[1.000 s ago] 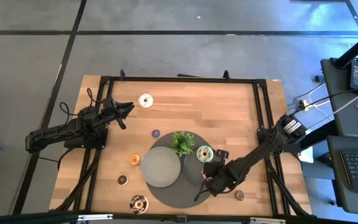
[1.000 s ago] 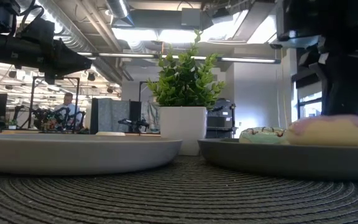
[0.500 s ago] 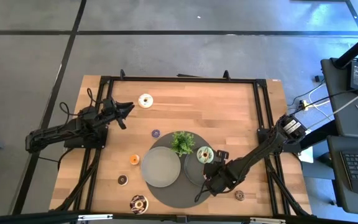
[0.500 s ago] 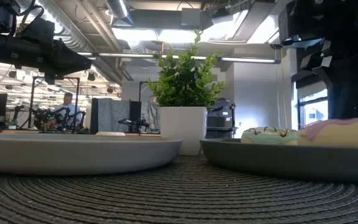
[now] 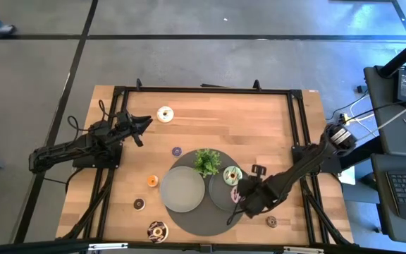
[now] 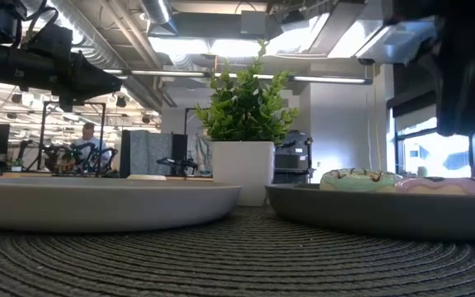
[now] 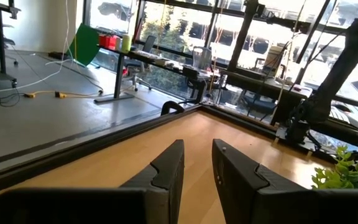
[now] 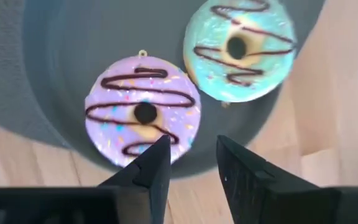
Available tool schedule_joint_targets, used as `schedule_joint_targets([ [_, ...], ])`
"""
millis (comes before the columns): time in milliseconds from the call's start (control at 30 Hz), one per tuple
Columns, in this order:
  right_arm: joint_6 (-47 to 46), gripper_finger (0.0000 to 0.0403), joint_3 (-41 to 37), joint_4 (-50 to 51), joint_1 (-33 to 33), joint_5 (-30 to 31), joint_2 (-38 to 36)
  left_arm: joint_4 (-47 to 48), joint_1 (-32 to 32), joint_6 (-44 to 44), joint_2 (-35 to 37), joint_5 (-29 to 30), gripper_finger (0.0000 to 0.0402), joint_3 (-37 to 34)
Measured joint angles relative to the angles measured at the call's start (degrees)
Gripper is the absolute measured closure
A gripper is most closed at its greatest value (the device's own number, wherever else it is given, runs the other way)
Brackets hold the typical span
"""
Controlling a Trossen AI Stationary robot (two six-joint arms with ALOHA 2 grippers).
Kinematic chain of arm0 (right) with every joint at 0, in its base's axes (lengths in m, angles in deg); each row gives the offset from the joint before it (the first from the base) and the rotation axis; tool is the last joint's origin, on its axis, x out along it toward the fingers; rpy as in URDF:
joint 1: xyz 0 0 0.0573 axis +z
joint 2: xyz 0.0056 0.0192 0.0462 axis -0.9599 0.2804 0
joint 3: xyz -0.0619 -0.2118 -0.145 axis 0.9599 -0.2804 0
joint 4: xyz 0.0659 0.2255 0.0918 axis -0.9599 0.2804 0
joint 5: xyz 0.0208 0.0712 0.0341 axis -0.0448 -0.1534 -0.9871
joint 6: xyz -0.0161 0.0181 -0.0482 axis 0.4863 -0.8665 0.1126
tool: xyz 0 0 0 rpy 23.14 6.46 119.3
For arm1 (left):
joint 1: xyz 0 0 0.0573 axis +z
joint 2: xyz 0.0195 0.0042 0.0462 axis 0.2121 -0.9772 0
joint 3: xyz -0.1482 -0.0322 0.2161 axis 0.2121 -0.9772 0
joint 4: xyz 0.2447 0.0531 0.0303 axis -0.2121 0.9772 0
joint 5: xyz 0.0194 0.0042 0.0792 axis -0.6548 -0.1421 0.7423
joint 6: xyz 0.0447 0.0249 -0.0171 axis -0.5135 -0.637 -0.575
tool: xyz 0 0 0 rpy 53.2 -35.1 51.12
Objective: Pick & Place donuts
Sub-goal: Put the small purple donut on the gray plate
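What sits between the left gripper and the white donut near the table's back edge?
Nothing visible. In the high view only bare wood lies between the left gripper and the white donut just beyond its tips. The right gripper is far off, above the plate holding the pink donut and the green donut.

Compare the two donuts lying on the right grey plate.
The pink donut has pale pink-lilac icing with sprinkles; the green donut has mint icing. The pink donut lies nearer the right gripper; the green donut lies beyond it, near the plate's rim. Both lie flat, side by side, with chocolate drizzle.
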Motion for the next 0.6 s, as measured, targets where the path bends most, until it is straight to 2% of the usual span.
schedule_joint_targets([
  [100, 1.0, 0.0270, 0.0, 3.4, 0.4, 2.0, -3.2, -0.5, 0.0, 0.1, 0.0, 0.0, 0.0322, 0.0],
  [233, 0.9, 0.0270, -1.0, 8.4, 2.3, 13.7, -9.2, -0.5, 0.0, 5.1, -0.1, -0.5, 0.0323, 0.0],
  [300, 0.9, 0.0270, -3.1, 7.9, 3.4, 17.3, -13.4, -0.4, 0.0, 6.5, -0.6, -2.0, 0.0323, 0.0],
  [433, 1.4, 0.0270, -10.2, 2.1, 3.8, 18.9, -22.7, -0.4, 0.0, 6.6, -2.9, -3.7, 0.0323, 0.0],
  [600, 6.4, 0.0270, -21.2, -8.4, 0.6, 19.0, -33.9, -0.4, 0.0, 7.1, -9.2, -3.7, 0.0326, 1.8],
])
